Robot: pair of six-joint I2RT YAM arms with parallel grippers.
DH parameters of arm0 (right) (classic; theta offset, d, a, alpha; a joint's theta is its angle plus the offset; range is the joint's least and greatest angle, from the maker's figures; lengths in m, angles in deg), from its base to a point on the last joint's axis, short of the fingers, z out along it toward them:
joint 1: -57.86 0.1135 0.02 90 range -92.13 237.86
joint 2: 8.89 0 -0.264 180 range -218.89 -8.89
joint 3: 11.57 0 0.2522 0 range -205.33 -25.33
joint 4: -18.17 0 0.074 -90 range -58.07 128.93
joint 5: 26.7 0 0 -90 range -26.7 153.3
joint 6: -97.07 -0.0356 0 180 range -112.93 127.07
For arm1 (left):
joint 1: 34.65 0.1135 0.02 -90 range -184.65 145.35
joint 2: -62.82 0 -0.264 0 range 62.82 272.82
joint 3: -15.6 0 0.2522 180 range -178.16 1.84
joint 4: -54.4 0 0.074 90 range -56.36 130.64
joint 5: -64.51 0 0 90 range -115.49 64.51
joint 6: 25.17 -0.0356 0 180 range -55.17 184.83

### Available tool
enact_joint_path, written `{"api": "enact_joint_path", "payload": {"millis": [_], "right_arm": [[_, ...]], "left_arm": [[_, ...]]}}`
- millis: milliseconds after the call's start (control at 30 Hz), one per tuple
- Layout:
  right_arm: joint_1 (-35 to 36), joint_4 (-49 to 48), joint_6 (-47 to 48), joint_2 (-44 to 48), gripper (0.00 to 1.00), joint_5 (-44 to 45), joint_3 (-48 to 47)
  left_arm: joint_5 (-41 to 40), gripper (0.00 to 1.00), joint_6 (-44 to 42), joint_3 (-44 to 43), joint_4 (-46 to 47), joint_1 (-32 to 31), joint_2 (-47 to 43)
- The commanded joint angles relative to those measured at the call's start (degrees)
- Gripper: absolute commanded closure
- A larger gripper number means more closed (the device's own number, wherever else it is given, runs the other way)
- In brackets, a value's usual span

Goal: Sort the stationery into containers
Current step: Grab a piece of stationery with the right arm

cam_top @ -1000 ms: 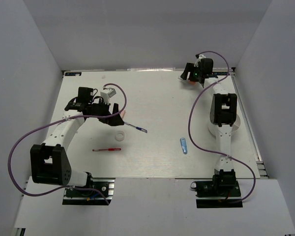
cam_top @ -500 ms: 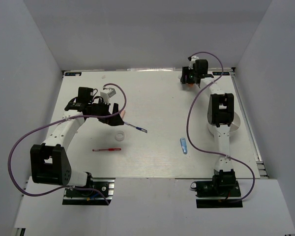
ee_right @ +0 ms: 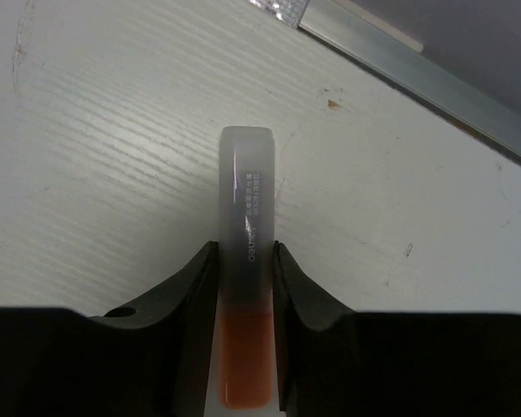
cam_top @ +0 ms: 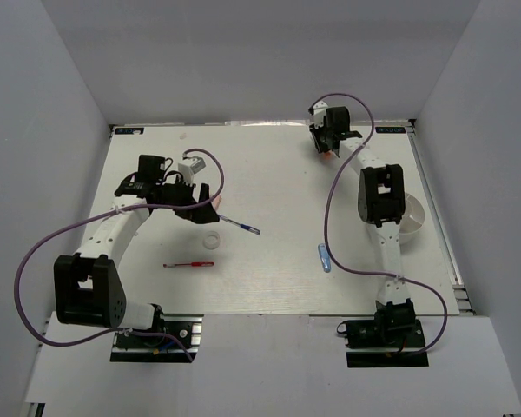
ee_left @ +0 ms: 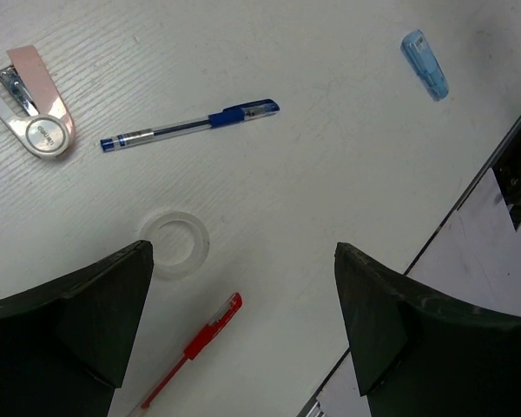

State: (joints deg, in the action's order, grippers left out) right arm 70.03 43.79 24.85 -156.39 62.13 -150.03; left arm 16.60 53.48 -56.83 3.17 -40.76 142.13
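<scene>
In the right wrist view my right gripper [ee_right: 246, 254] is shut on the white marker [ee_right: 246, 200], its orange cap back between the fingers [ee_right: 191, 287]. From above, that gripper [cam_top: 327, 142] sits near the table's far edge. My left gripper [cam_top: 201, 202] hangs open over the left half, nothing between its fingers [ee_left: 87, 304]. Below it lie the blue pen [ee_left: 191, 126], the white tape ring [ee_left: 175, 246], the red pen [ee_left: 195, 347], the pinkish-white stapler [ee_left: 36, 109] and the light-blue piece [ee_left: 425, 64]. The white bowl [cam_top: 415, 217] is partly hidden behind the right arm.
A metal rail [ee_right: 417, 74] runs along the far table edge just beyond the marker. Purple cables [cam_top: 330, 217] loop over the table from both arms. The table's right edge [ee_left: 495, 148] shows in the left wrist view. Grey walls enclose three sides.
My right gripper's jaws have come together on the marker, and that wrist has shifted left along the far edge. The left arm has stayed where it was.
</scene>
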Motion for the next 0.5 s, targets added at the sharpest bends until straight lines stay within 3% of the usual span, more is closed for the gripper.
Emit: {"api": "enact_joint_path", "payload": {"millis": [0,133,200,233,367,467], "right_arm": [[-0.65,7.21,3.23,4.31,0.82,-2.34,4.63],[-0.65,8.00,1.74,9.14,1.00,-6.56,10.87],[-0.47,9.14,0.42,12.83,1.00,-11.03,14.12],[-0.65,10.02,-0.28,14.33,1.00,-12.61,15.01],[-0.39,14.23,-6.34,21.63,1.00,-25.85,19.67],[0.40,17.05,-8.37,26.90,1.00,-35.18,22.48]], "left_arm": [[5.54,0.06,-1.22,1.27,3.00,0.13,-3.79],[5.03,0.08,-1.04,2.42,6.44,0.13,-8.28],[3.63,0.11,-1.39,2.25,8.20,0.13,-10.13],[2.66,0.20,-1.48,1.99,9.69,0.13,-10.83],[-1.30,0.28,-4.55,3.47,17.15,-1.01,-17.33],[-0.35,0.35,-11.56,4.10,18.41,-1.01,-19.98]]}}
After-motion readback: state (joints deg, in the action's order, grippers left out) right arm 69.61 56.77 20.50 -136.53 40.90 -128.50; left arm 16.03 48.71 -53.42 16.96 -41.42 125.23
